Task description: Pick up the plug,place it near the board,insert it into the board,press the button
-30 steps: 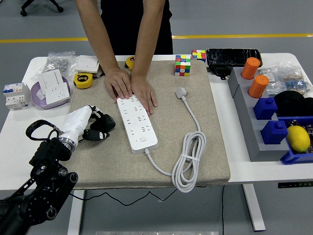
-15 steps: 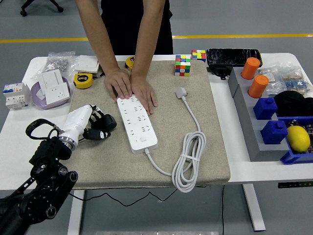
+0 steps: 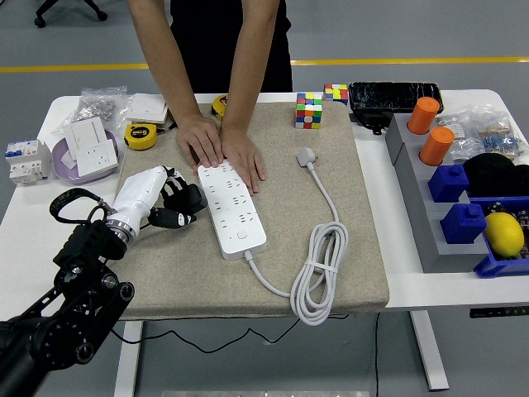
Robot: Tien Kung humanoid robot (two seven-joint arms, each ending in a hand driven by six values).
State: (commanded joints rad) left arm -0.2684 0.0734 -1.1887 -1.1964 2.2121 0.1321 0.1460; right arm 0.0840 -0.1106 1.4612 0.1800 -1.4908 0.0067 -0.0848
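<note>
A white power strip [image 3: 231, 208] lies lengthwise on the beige mat [image 3: 182, 273], its button near the lower end. Its white cable loops at the right and ends in the white plug [image 3: 307, 155], which lies on the mat's upper right. A person at the far side presses both hands [image 3: 221, 147] flat on the strip's top end. My left hand [image 3: 175, 205], white-backed with black fingers, hovers just left of the strip with its fingers curled around a black plug. The right arm is out of view.
Two Rubik's cubes [image 3: 309, 109] and a black case [image 3: 394, 95] stand at the back. Grey rack with orange cylinders [image 3: 422, 115], blue blocks and a lemon [image 3: 503, 233] fills the right. Tape measure [image 3: 140, 136], sockets on a purple plate [image 3: 59, 159] and a breaker sit at left.
My left hand has moved up and to the right, closer to the power strip's left side. The person's hands, the strip and the white plug have stayed put.
</note>
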